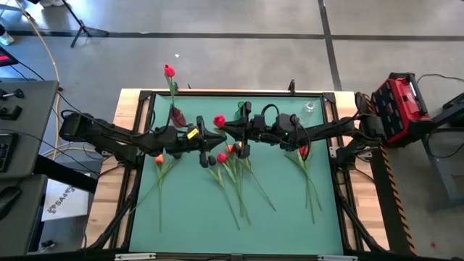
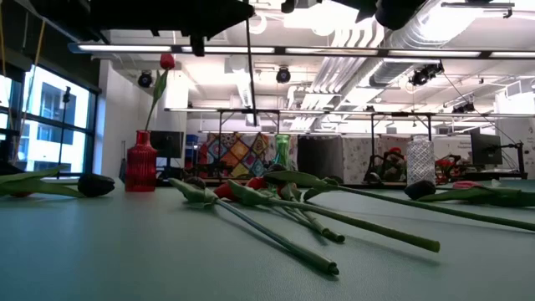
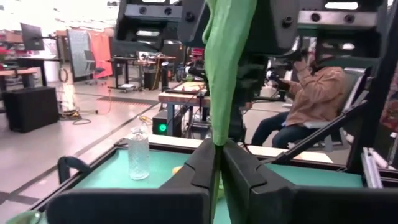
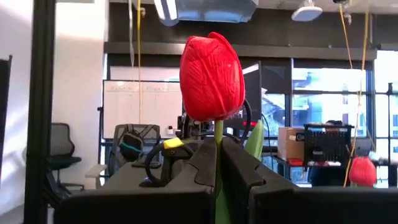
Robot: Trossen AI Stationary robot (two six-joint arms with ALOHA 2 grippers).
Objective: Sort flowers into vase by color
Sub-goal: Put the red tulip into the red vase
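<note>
Green table mat [image 1: 290, 210], loose tulips [image 1: 235, 174] strewn mid-table: a handover above it.
Right gripper [image 4: 217, 163] and left gripper [image 3: 217, 163] both pinch one red tulip's [image 4: 211, 78] stem; right probably must release before the far-left red vase [image 2: 141, 162].

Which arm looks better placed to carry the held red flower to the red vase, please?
Probably the left. Both end effectors, left and right, are shut on the red flower, but the red vase stands on the left arm's side.
</note>
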